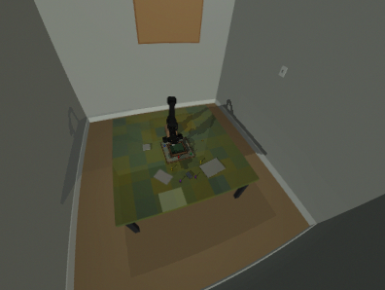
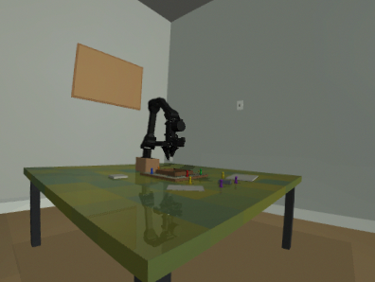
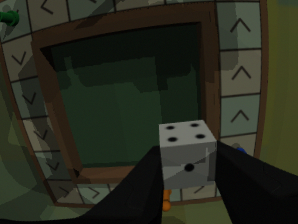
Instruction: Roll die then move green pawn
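My gripper [image 2: 169, 157] [image 3: 184, 149] is shut on the white die [image 3: 186, 134], above the tray's near right part in the wrist view. Four pips show on the die's upper face and one on the side facing the camera. The tray [image 3: 211, 75] has a brown rim and dark green floor and sits inside the board's track of arrow tiles [image 3: 240, 95]. The green pawn [image 3: 10, 19] [image 2: 200, 171] is at the upper left corner of the track in the wrist view, partly cut off by the image edge.
A blue pawn [image 3: 241, 150] [image 2: 151, 170] and an orange pawn [image 3: 166, 202] are on the track, partly hidden. A red pawn [image 2: 187, 173] is by the tray. Yellow pawns [image 2: 190, 180] [image 2: 223, 175], purple pawns [image 2: 221, 184] [image 2: 236, 180] and pale flat pieces [image 2: 185, 187] [image 2: 118, 176] are also on the table.
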{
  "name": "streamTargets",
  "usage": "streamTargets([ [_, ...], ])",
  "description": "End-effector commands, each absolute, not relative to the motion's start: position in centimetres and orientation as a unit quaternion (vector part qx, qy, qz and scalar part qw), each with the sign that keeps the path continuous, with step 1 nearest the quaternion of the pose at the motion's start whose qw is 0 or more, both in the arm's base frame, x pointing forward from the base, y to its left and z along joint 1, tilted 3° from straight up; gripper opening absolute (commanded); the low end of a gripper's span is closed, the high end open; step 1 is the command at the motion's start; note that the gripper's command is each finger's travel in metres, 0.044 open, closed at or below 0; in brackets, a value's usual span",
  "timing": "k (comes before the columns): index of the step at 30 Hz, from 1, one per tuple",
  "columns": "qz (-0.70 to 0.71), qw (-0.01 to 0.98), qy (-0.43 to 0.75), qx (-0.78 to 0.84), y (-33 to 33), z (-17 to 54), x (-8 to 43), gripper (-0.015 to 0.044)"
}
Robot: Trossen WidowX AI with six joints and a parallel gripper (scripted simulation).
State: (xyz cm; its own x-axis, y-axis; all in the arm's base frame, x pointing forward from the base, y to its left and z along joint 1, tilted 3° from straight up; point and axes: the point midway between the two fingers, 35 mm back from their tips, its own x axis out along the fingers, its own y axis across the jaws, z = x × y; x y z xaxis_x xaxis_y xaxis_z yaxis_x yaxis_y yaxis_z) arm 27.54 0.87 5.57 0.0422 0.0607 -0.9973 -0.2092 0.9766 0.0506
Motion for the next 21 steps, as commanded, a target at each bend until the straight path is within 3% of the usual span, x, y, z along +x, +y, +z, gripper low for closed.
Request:
streamTargets([
  [1,0.09,0.721,0.686,-0.053,2.9,5.3,27.2,0.0],
  [11,0.088,0.729,0.677,-0.049,5.1,4.8,26.9,0.0],
  [21,0.094,0.831,0.547,-0.031,5.0,3.8,27.8,0.0],
])
